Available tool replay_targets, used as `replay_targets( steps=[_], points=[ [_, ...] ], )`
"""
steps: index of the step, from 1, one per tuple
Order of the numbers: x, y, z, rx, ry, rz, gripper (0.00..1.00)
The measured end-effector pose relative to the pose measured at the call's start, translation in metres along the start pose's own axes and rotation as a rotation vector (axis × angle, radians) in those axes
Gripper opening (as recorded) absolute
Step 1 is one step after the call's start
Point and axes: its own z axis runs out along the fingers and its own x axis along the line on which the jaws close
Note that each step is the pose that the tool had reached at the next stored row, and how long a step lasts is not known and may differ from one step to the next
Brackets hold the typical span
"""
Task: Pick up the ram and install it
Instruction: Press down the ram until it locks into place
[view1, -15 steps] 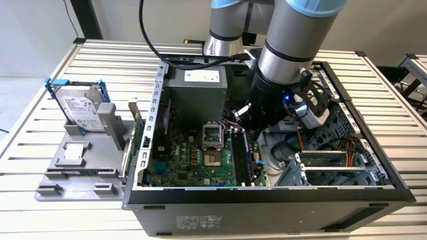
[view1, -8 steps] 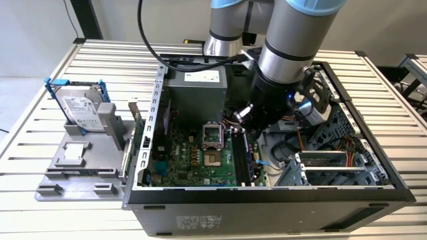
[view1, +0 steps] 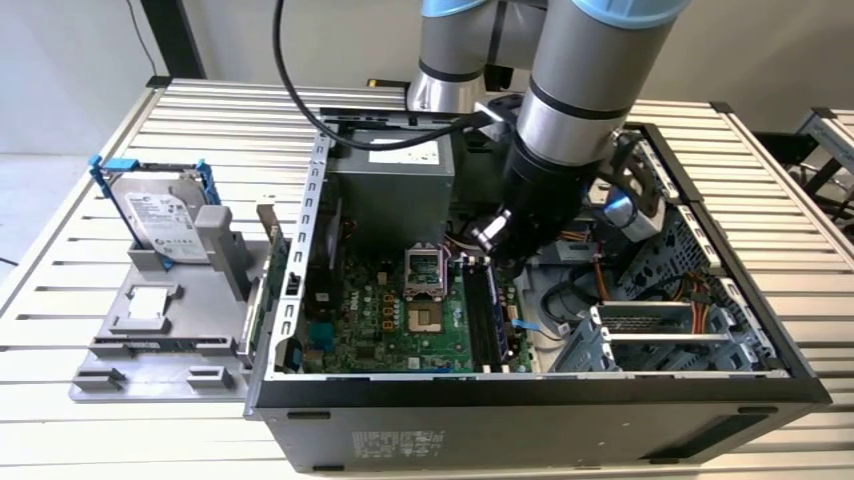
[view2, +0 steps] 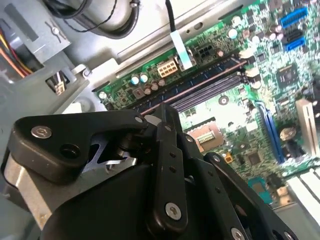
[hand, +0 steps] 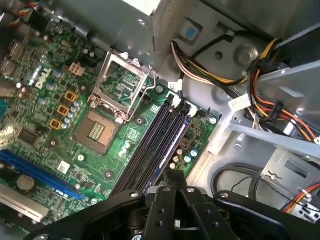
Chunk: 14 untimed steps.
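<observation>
Gripper (hand: 172, 175), fingers pressed together with nothing visibly between them, hung over the motherboard's memory slots (hand: 155, 145), where the ram (hand: 172, 142) appeared already seated, leaving little to do, I judged.

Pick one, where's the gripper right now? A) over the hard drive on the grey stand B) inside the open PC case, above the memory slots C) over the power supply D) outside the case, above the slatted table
B: in the exterior view the gripper hangs inside the open PC case, at the far end of the memory slots; both wrist views look down on those slots.
</observation>
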Motion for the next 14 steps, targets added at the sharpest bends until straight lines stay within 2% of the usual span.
replay_targets(
  steps=[4,7,10,14],
  points=[
    [0.0,0.0,-0.0002,0.005,-0.0093,-0.06,0.0],
    [0.0,0.0,-0.0002,0.005,-0.0101,-0.107,0.0],
    [0.0004,0.0002,-0.0002,0.006,-0.0085,-0.152,0.0],
    [0.0005,0.0002,0.0001,0.0172,0.0019,-0.205,0.0]
  ],
)
